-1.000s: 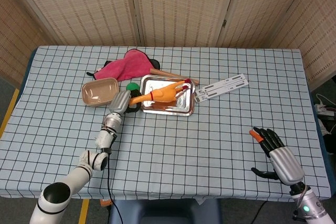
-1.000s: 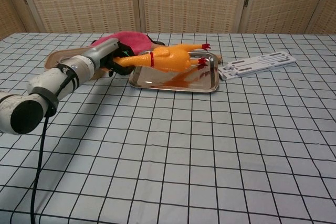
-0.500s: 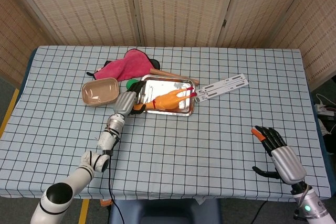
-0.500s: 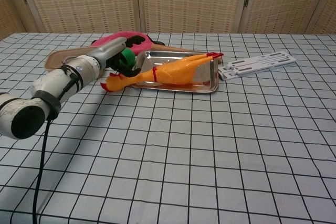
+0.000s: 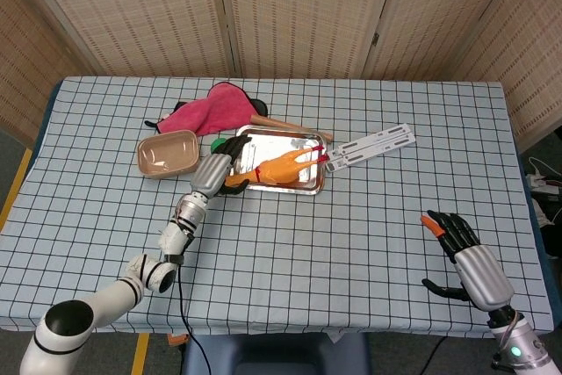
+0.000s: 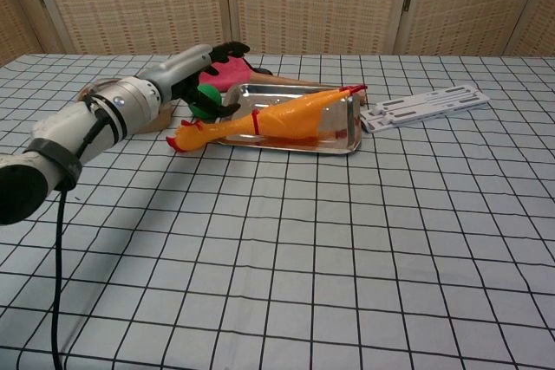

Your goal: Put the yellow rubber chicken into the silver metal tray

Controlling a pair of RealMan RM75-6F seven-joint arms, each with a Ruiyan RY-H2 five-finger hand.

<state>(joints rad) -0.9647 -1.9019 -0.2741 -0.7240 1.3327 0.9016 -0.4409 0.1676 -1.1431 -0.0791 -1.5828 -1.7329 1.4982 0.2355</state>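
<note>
The yellow rubber chicken (image 5: pixel 277 167) (image 6: pixel 277 118) lies slanted in the silver metal tray (image 5: pixel 294 140) (image 6: pixel 345 138). Its orange head end hangs over the tray's near left rim onto the cloth, and its red feet reach the far right rim. My left hand (image 5: pixel 213 169) (image 6: pixel 186 69) hovers over the chicken's head with fingers spread, holding nothing. My right hand (image 5: pixel 465 258) rests open near the table's front right, far from the tray, seen only in the head view.
A tan bowl (image 5: pixel 167 153) sits left of the tray, with a pink cloth (image 5: pixel 211 107) behind it. A green ball (image 6: pixel 206 98) lies beside my left hand. A wooden handle (image 5: pixel 290 124) lies behind the tray and a white slotted strip (image 5: pixel 371 147) to its right.
The left hand let go of the chicken, which dropped from the air into the tray. The hand has since opened and lifted slightly.
</note>
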